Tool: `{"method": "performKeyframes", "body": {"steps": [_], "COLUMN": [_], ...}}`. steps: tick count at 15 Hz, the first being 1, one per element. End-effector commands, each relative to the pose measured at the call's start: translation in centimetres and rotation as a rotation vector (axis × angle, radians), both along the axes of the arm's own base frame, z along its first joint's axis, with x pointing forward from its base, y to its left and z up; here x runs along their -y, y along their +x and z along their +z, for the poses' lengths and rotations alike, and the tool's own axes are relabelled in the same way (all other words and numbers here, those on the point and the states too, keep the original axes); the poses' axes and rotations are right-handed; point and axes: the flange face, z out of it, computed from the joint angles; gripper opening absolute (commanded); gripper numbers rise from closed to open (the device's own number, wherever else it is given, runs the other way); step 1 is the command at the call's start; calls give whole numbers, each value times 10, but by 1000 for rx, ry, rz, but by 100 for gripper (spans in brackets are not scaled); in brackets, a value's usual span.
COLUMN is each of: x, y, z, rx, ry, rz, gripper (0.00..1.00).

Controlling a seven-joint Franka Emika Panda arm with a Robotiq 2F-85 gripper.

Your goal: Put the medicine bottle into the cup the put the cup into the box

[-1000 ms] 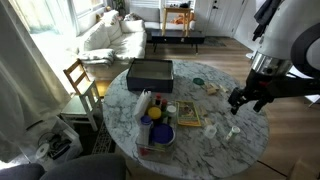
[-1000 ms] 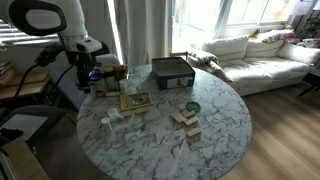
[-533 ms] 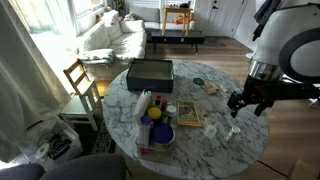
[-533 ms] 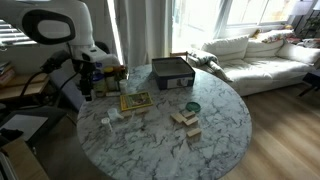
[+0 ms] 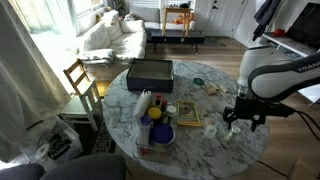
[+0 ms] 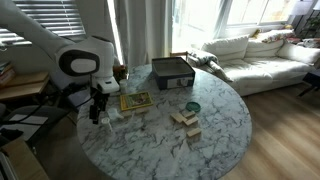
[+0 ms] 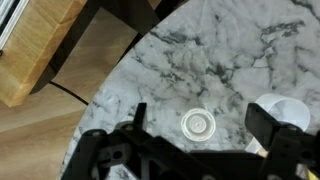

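The medicine bottle point(image 7: 198, 124) is a small white bottle seen from above, standing on the marble table point(image 7: 230, 50) near its edge. My gripper point(image 7: 203, 125) is open and above it, not touching. A white cup point(image 7: 284, 107) stands just beside the right finger, partly hidden by it. In an exterior view my gripper point(image 5: 237, 122) hangs low over the bottle point(image 5: 232, 131), with the cup point(image 5: 212, 130) next to it. The dark open box point(image 5: 150, 72) sits at the table's far side; it also shows in an exterior view point(image 6: 172, 72).
A tray of bottles and containers point(image 5: 155, 125), a yellow framed card point(image 5: 188, 114), wooden blocks point(image 5: 213, 90) and a green dish point(image 5: 198, 82) lie between me and the box. A wooden chair point(image 5: 80, 80) stands by the table. The table edge is close to the bottle.
My arm has come down toward the table and the open gripper now is above the medicine bottle. Nothing on the table has moved.
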Motion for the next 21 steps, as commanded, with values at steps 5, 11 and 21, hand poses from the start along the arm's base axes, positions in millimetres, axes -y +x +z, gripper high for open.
{"method": "performKeyframes", "body": {"steps": [5,11,21], "x": [26,29,26], "y": [6,6,6], "z": [-32,-38,-15], "rx": [17,42,63], "ry": [68,117,147], "rz": [-160,-236,-219], "gripper": [100,53,13]}}
